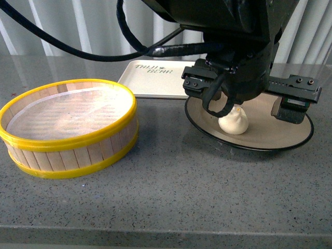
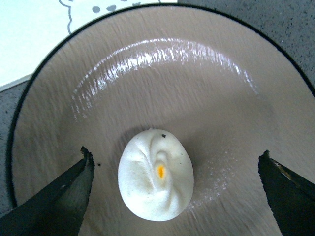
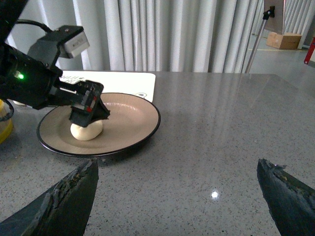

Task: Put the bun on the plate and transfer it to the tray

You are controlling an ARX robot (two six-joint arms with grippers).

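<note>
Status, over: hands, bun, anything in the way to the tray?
Left hand open, straddling bun, no contact. Right hand open over bare table, clear of plate. Bun sits on plate, plate beside tray. Steamer basket off to the side, not blocking.

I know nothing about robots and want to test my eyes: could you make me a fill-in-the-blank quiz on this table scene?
1. The bun lies on the plate, between the ____ fingers of the left gripper.
2. The wooden basket's rim is coloured ____.
3. In the front view, the white tray lies ____ the plate.
4. The plate's rim is ____.
Missing words: open; yellow; behind; black.
</note>
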